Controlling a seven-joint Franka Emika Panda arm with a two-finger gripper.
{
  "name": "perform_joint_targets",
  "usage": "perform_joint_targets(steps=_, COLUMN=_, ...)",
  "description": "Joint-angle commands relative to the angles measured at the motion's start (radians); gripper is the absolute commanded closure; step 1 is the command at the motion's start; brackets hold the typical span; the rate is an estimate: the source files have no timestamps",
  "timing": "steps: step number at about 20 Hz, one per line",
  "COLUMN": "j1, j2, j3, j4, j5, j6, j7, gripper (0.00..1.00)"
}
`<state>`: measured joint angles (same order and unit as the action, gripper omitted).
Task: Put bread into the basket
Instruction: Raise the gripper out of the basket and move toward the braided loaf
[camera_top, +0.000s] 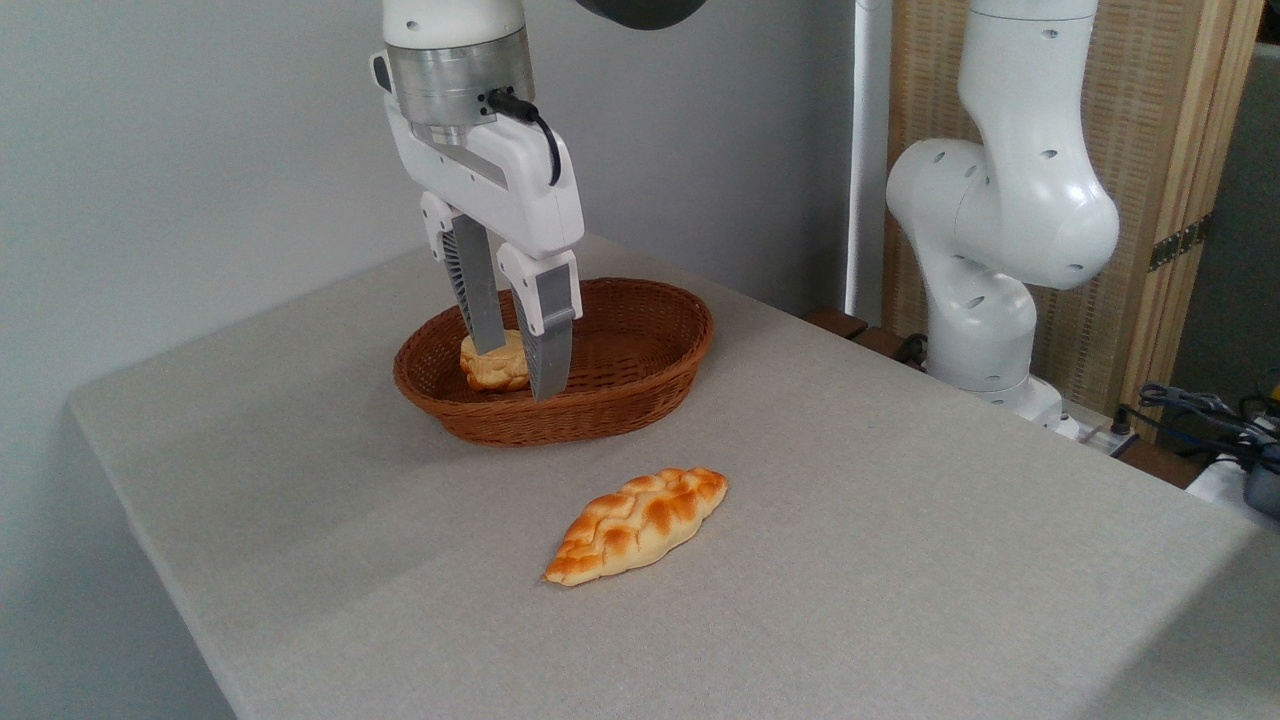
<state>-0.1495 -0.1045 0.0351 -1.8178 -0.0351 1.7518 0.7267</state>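
A shallow oval basket (610, 412) of reddish-brown wicker stands at the middle of the table. A small pale round bun (487, 373) lies inside it at its left end. My gripper (519, 372) points straight down over that end, open. Its two grey fingers (548, 350) stand wide apart, and the bun shows between and behind them. The left fingertip overlaps the top of the bun, and the right fingertip hides its right side. Whether a finger touches the bun cannot be told. A long braided golden-orange loaf (640, 523) lies on the table in front of the basket, apart from it.
The table (900, 560) is covered with grey cloth; its left and back edges are in view. My white arm's base (990, 300) stands at the back right, with cables (1200, 410) beside it. A grey wall is behind.
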Motion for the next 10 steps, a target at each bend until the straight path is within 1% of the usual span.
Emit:
perform_joint_targets(steps=1, j1=0.010, j2=-0.004, j3=-0.007, j4=0.014, j5=-0.002, j6=-0.063, j7=0.020, gripper=0.00)
perform_joint_targets(steps=6, j1=0.008, j2=-0.006, j3=-0.006, j4=0.011, j5=-0.002, j6=-0.061, j7=0.019, gripper=0.00)
perform_joint_targets(steps=10, j1=0.004, j2=-0.044, j3=-0.006, j4=-0.044, j5=-0.002, j6=-0.061, j7=0.022, gripper=0.00)
